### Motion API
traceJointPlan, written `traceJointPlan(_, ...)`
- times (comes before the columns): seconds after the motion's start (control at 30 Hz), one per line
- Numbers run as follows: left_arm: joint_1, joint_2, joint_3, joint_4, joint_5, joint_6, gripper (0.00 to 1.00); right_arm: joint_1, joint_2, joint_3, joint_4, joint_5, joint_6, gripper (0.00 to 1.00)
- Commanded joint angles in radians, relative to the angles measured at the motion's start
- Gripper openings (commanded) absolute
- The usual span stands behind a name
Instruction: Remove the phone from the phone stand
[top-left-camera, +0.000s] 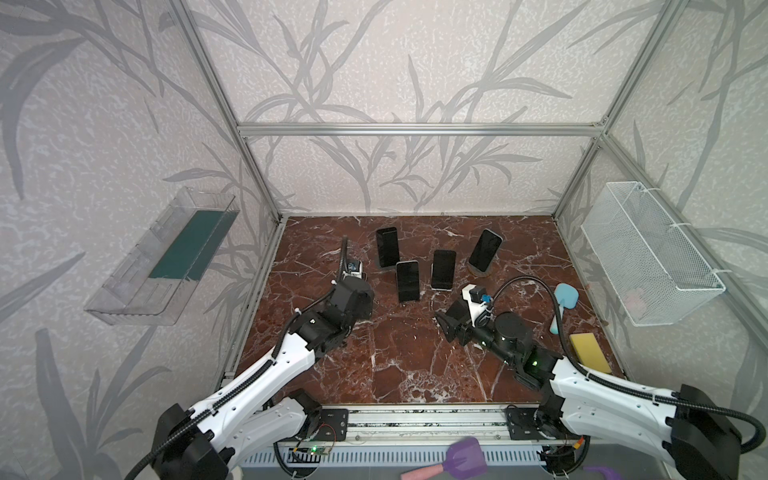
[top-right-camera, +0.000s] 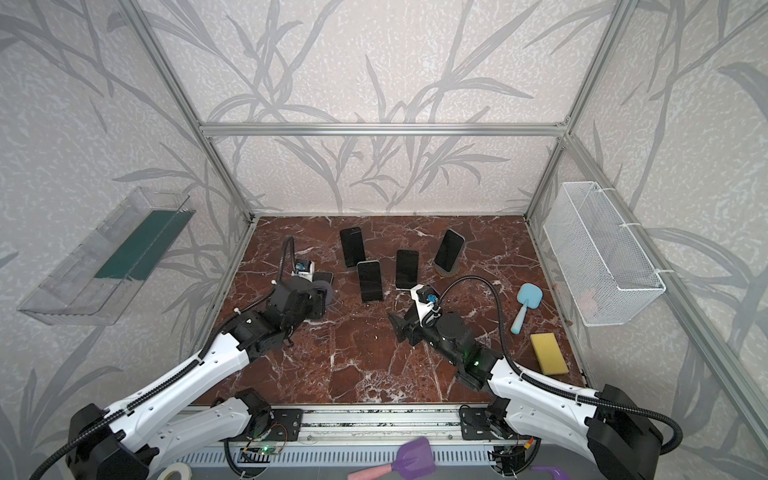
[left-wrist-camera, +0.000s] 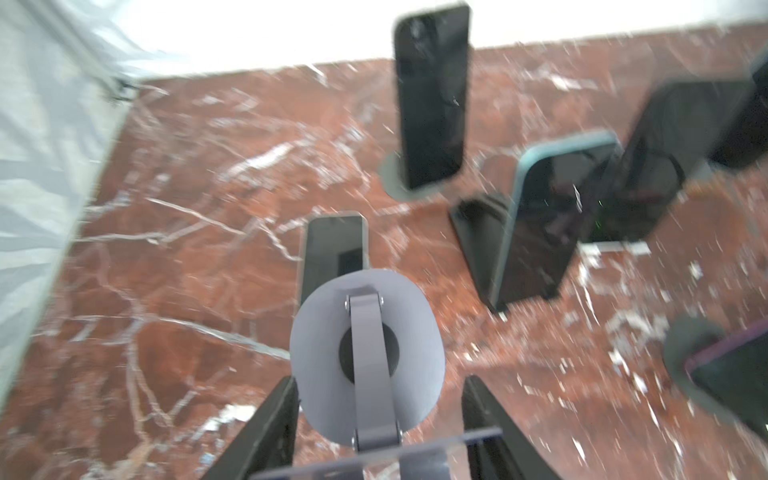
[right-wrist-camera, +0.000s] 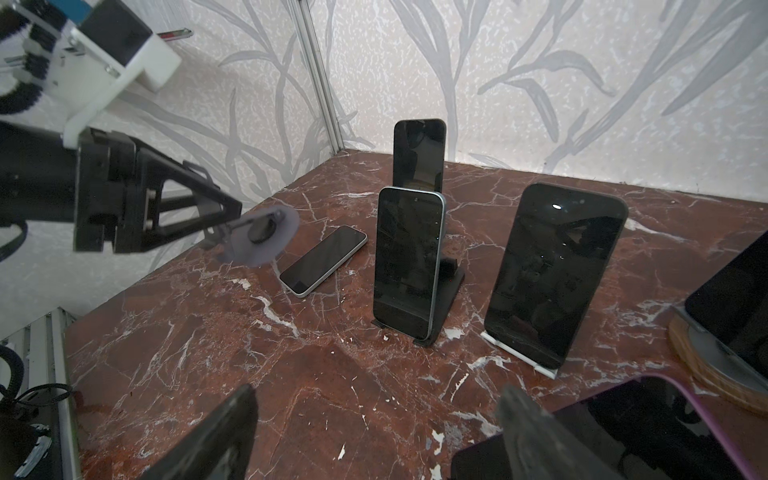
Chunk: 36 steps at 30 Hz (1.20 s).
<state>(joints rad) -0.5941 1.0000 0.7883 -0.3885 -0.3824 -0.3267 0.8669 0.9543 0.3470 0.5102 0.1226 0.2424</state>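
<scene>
The grey phone stand (left-wrist-camera: 324, 353), a round base with a hinged arm, hangs tilted above the marble floor with my left gripper (left-wrist-camera: 380, 386) shut on its plate. From the right wrist view the stand (right-wrist-camera: 266, 241) sits at the tips of the left gripper (right-wrist-camera: 232, 212). The phone (left-wrist-camera: 328, 245) lies flat, screen up, on the floor just beyond the stand, apart from it, and shows as the phone (right-wrist-camera: 324, 259) here too. In a top view the left gripper (top-right-camera: 320, 291) is mostly hidden by its wrist. My right gripper (right-wrist-camera: 374, 399) (top-left-camera: 446, 322) stands open with nothing between its fingers.
Several other dark phones lean on stands at the back: one (top-left-camera: 387, 247), one (top-left-camera: 408, 281), one (top-left-camera: 443, 270), one (top-left-camera: 484, 249). A purple-cased phone (right-wrist-camera: 623, 436) sits by my right fingers. At the right are a blue brush (top-left-camera: 564, 303), a yellow sponge (top-left-camera: 590, 353) and a wire basket (top-left-camera: 648, 257).
</scene>
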Motion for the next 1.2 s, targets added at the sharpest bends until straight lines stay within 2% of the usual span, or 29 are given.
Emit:
traceJointPlan(0.0, 0.077, 0.006, 0.065, 0.013, -0.074, 0.027, 0.56, 0.006, -0.014, -0.005, 0.017, 0.005, 0.009, 0.90)
traceJointPlan(0.07, 0.152, 0.045, 0.132, 0.036, -0.035, 0.035, 0.55, 0.006, -0.010, -0.006, 0.024, 0.004, 0.013, 0.90)
traceJointPlan(0.13, 0.201, 0.113, 0.197, 0.060, -0.043, 0.101, 0.55, 0.006, -0.003, -0.006, 0.028, 0.002, 0.016, 0.90)
traceJointPlan(0.2, 0.274, 0.190, 0.258, 0.074, -0.001, 0.129, 0.55, 0.006, -0.005, -0.005, 0.030, -0.007, 0.022, 0.90)
traceJointPlan(0.23, 0.308, 0.224, 0.266, 0.111, 0.005, 0.112, 0.55, 0.006, -0.008, -0.005, 0.030, -0.011, 0.026, 0.90)
traceJointPlan(0.37, 0.406, 0.352, 0.242, 0.306, 0.074, 0.171, 0.55, 0.006, -0.020, -0.012, 0.031, 0.001, 0.023, 0.90)
traceJointPlan(0.47, 0.477, 0.471, 0.263, 0.349, 0.146, 0.161, 0.54, 0.006, -0.014, -0.014, 0.034, 0.008, 0.020, 0.90)
traceJointPlan(0.6, 0.587, 0.613, 0.313, 0.384, 0.251, 0.074, 0.52, 0.006, 0.001, -0.014, 0.045, -0.003, 0.029, 0.90)
traceJointPlan(0.8, 0.646, 0.764, 0.414, 0.329, 0.271, 0.089, 0.51, 0.006, 0.008, -0.014, 0.047, -0.002, 0.029, 0.90)
traceJointPlan(1.03, 0.725, 0.875, 0.457, 0.302, 0.331, 0.090, 0.52, 0.006, 0.019, -0.016, 0.043, 0.032, -0.002, 0.90)
traceJointPlan(1.17, 0.743, 0.897, 0.469, 0.278, 0.316, 0.120, 0.52, 0.006, 0.044, -0.012, 0.048, 0.040, -0.010, 0.90)
